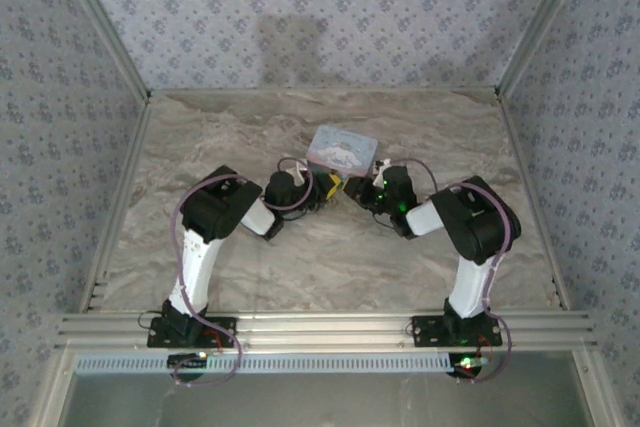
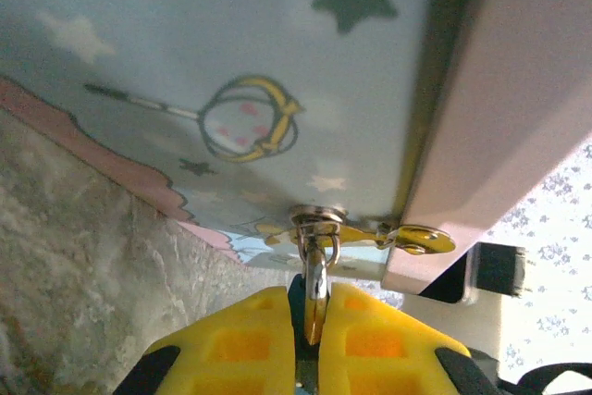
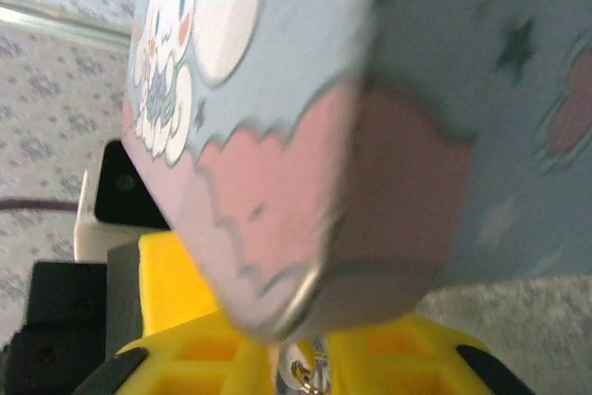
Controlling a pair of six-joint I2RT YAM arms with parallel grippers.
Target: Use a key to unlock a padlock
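Top view: a light-blue tin (image 1: 343, 150) sits near the middle of a grey-beige marbled table (image 1: 200, 137). Blue floral wallpaper (image 1: 330, 7) covers the three walls around it, and aluminium rails (image 1: 320, 327) run along the near edge. The left arm (image 1: 215, 217) and right arm (image 1: 470, 222) bend inward, their tips meeting just in front of the tin.

Left wrist view: the yellow left fingers (image 2: 250, 339) are pressed together on the padlock (image 2: 314, 275). Its silver shackle hangs from the ring of the tin's gold hasp (image 2: 412, 240), and a sliver of teal body shows between the pads. The marbled table lies to the left and wallpaper to the right.

Right wrist view: the tin, printed with a white cartoon character (image 3: 185, 53), looms blurred above the yellow right fingers (image 3: 388, 363). A small metal piece (image 3: 301, 375) glints in the narrow gap between them. Whether they pinch it cannot be told. Table and wallpaper show behind.
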